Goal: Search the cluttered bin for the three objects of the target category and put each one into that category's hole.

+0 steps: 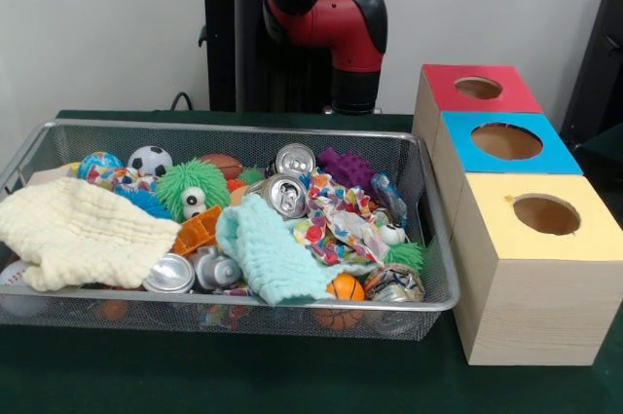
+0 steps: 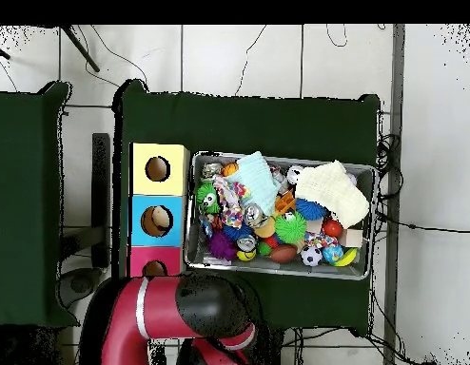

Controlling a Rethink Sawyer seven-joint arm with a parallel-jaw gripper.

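A wire mesh bin holds a jumble of toys. Silver drink cans lie in it: one in the middle, one behind it, and two near the front wall. There are also a soccer ball, an orange basketball and a brown football. A pale yellow cloth and a mint cloth cover part of the pile. Beside the bin stand red, blue and yellow boxes, each with a round hole. Only the folded arm shows, not its gripper.
A green fuzzy toy with googly eyes and a purple spiky toy sit among the clutter. In the overhead view the bin lies right of the row of boxes, on green cloth. The arm stays outside the bin.
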